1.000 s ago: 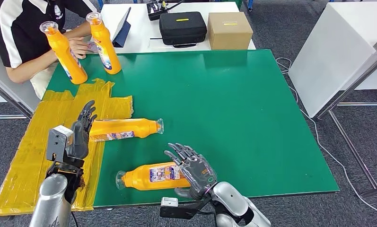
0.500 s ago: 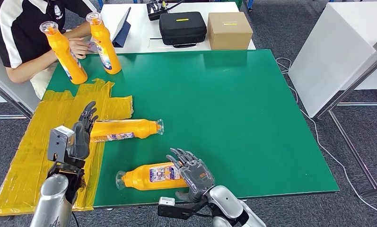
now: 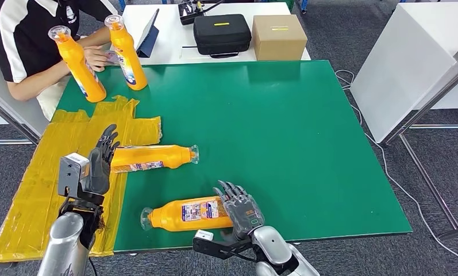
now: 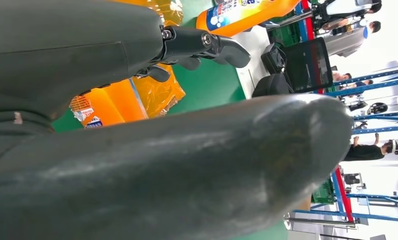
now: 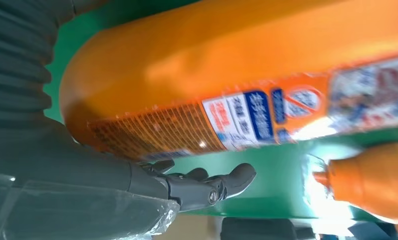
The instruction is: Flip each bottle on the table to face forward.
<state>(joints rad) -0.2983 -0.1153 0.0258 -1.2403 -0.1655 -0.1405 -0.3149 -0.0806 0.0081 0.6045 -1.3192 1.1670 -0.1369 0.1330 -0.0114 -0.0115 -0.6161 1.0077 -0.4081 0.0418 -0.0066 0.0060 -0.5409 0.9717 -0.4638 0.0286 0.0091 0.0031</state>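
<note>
Four orange bottles on the green table [image 3: 284, 132] — two upright [image 3: 77, 57] [image 3: 126, 53], two lying sideways [image 3: 151, 156] [image 3: 183, 214].

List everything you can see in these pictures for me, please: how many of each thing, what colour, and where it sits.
Lying bottles: 2, orange, on the green table; one by the yellow patch, one near the front edge.
Standing bottles: 2, orange, at the far left corner; one left, one right.
Yellow tape patch: 1, covering the table's left side.
Black case: 1, on the white table behind.
Cardboard box: 1, brown, beside the case.
Person: 1, dark top with white stripe, seated far left.
Left hand: grey, fingers spread, raised well above the table.
Right hand: grey, at the base of the nearer lying bottle.
</note>
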